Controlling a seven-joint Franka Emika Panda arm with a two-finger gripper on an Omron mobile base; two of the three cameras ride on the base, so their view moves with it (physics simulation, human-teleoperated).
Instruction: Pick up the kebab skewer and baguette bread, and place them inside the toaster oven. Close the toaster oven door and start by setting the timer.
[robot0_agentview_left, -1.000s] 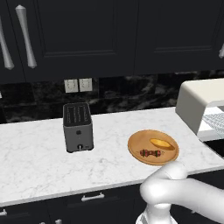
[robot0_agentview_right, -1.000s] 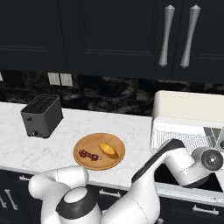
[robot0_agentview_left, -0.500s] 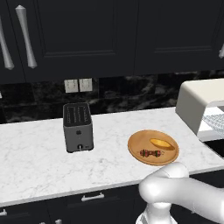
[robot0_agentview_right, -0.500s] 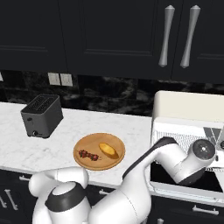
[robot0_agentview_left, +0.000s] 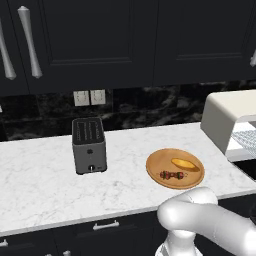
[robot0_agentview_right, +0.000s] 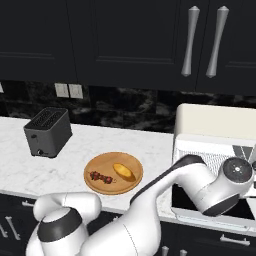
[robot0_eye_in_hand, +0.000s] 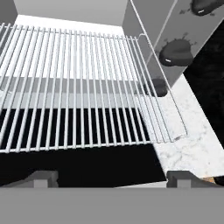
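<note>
Worktop (robot0_agentview_left: 45, 190): white marble, runs L to R under dark wall cabinets (robot0_agentview_left: 100, 40) w/ silver bar handles; dark drawers below the front edge.
Toaster oven (robot0_agentview_right: 215, 122): cream-white box at the R end of the worktop, well apart from the plate. Door down, cavity open. Left base view catches its rounded top & a bit of rack at the R edge.
Toaster oven door (robot0_agentview_right: 220, 212): dropped open, dark glass lying about flat in front of the cavity, under the arm's wrist.
Oven rack (robot0_eye_in_hand: 78, 87): silver wire grid, seen close in hand view, front edge out over the dark door glass. Nothing on it.
Knobs (robot0_eye_in_hand: 176, 54): dark grey, on the oven's side panel, R of the rack in hand view.
Slot toaster (robot0_agentview_left: 89, 145): dark grey, L part of worktop, well apart from plate.
Plate (robot0_agentview_left: 160, 162): round, wooden, mid worktop near the front edge.
Baguette bread (robot0_agentview_left: 185, 164): golden, on the plate, far-R part.
Kebab skewer (robot0_agentview_left: 171, 175): dark red chunks, on the plate, just in front of the bread; not touching it, as far as can be told.
Pincer (robot0_eye_in_hand: 111, 177): spread wide, tips far apart at bottom of hand view, nothing between them; hangs at the oven mouth over the door, facing the rack.
</note>
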